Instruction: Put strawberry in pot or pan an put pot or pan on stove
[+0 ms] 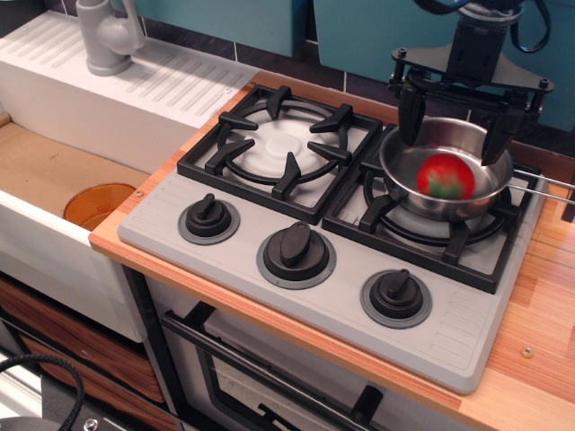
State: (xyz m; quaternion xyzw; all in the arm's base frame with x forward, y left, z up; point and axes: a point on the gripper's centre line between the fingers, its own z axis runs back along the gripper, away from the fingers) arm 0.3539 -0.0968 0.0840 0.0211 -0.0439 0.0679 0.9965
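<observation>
The red strawberry (446, 176) with its green cap lies, blurred, inside the shiny steel pan (406, 171). The pan sits on the black grate of the right burner of the grey stove (269, 211), its thin wire handle pointing right. My gripper (454, 130) hangs just above the pan's far rim, with its black fingers (410, 121) spread wide and nothing between them.
The left burner (280, 148) has a white disc and a bare grate. Three dark knobs (296, 245) line the stove's front. An orange bowl (99, 205) sits in the sink at left, with a grey faucet (106, 36) behind it. A wooden counter (539, 323) runs along the right.
</observation>
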